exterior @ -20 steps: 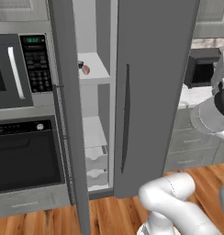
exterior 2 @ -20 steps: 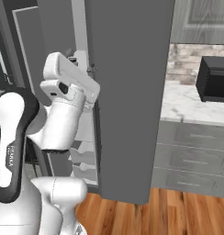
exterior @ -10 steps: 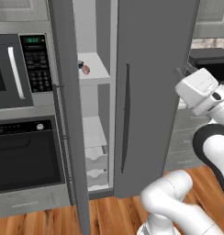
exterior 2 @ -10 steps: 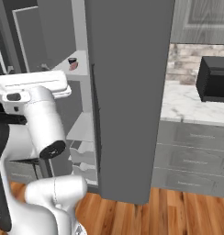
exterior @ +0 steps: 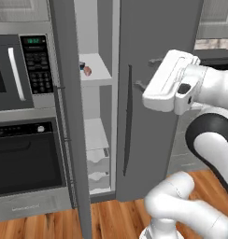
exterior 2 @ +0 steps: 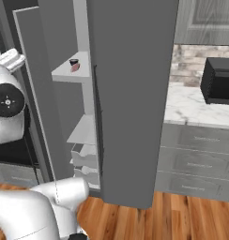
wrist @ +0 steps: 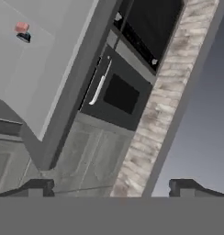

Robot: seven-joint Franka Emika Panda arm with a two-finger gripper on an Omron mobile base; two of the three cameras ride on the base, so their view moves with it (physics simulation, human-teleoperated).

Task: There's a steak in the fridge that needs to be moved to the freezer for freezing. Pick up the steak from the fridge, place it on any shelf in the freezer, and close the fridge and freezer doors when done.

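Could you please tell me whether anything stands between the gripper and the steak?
Nothing visible blocks it: the hand view sees the steak unobstructed on its shelf. The gripper, jaws open, hangs before the grey door right of the opening. A dark cup stands close beside the steak.

Arm raised, bent at elbow; end effector [wrist: 111,186] wide open, empty.
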